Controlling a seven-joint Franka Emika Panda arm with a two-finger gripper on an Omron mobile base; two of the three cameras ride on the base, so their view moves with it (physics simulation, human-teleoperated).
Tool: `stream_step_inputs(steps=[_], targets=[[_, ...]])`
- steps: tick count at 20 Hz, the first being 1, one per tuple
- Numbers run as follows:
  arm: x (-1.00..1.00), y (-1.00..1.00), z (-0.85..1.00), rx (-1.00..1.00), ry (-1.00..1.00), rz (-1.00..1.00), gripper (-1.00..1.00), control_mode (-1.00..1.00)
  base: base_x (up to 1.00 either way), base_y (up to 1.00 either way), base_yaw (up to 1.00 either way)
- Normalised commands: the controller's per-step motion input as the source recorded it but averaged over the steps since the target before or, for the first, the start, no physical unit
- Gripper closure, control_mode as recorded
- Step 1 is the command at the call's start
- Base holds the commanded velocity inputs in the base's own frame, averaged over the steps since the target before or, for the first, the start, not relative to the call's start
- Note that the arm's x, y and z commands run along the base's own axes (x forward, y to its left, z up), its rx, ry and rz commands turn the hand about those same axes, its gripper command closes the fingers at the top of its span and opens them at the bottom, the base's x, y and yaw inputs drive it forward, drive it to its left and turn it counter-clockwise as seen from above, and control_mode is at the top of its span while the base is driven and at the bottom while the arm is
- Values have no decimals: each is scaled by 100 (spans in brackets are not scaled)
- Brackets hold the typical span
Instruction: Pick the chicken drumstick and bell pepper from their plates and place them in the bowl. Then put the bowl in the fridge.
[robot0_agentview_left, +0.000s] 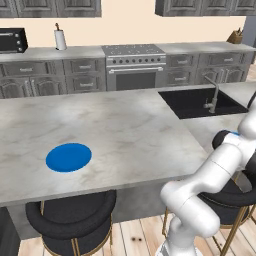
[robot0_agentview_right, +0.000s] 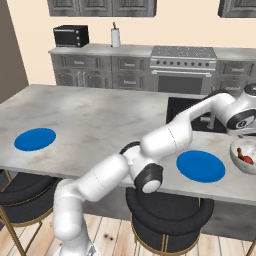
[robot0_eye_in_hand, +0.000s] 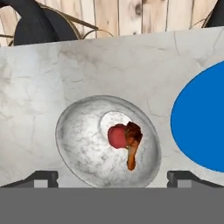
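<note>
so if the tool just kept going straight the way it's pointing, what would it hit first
Most likely the bowl. The open tool looks down into it, so it would probably meet the bell pepper and chicken drumstick lying together at the bottom, though depth is hard to judge.

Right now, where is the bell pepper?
The bell pepper lies inside the bowl, touching the chicken drumstick, seen in the hand view, on the counter beside a blue plate.

No readable text, label, brand, number or sign appears on anything in these views.
</note>
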Motion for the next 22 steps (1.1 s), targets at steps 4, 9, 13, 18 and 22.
stream_step_inputs(steps=[4,9,13,18,22], targets=[[-54,56,1,-10,3,-5,-100,-100,0,0,0],[-54,64,-11,-12,6,-9,-100,-100,0,0,0],[-61,65,-43,-10,0,-10,-100,-100,0,0,0],[-58,72,-65,-9,4,-10,-100,-100,0,0,0],[-57,78,-70,-7,1,-5,-100,-100,0,0,0]])
